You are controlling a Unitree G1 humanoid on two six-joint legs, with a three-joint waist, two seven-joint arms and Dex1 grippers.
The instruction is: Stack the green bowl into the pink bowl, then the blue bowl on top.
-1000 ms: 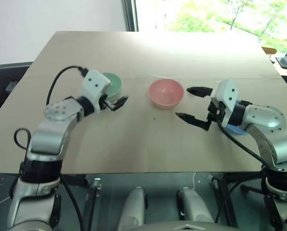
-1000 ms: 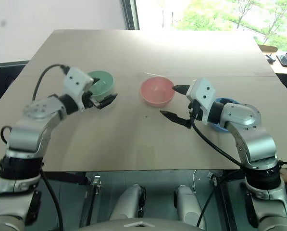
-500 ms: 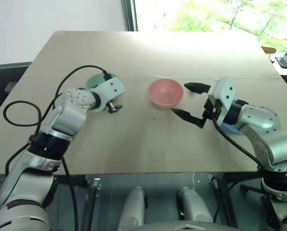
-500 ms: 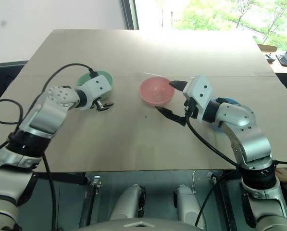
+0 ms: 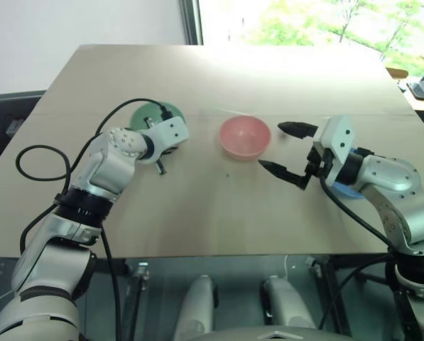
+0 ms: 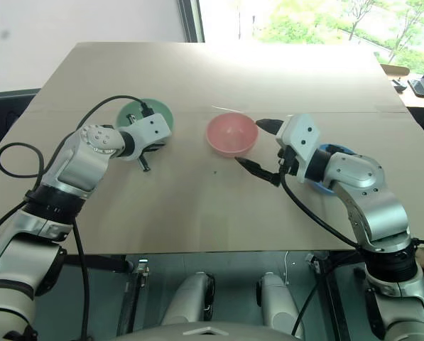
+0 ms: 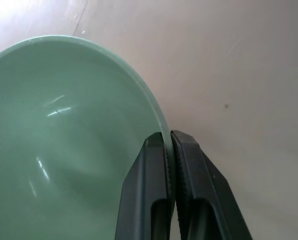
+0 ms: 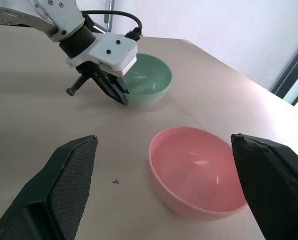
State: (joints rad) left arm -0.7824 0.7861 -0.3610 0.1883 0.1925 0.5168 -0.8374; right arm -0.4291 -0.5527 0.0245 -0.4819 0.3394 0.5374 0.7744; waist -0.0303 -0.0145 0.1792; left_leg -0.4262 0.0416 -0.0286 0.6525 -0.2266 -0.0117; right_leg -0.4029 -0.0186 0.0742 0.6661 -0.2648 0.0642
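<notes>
Left pincer (image 7: 169,145) clamped on green bowl (image 7: 64,140) rim.

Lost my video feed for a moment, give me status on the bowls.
Left gripper shut on green bowl rim. Right gripper open, empty, beside pink bowl. Blue bowl behind right arm. Nothing stacked, path clear.

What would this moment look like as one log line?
left gripper: shut on green bowl rim | right gripper: open, near pink bowl
</notes>
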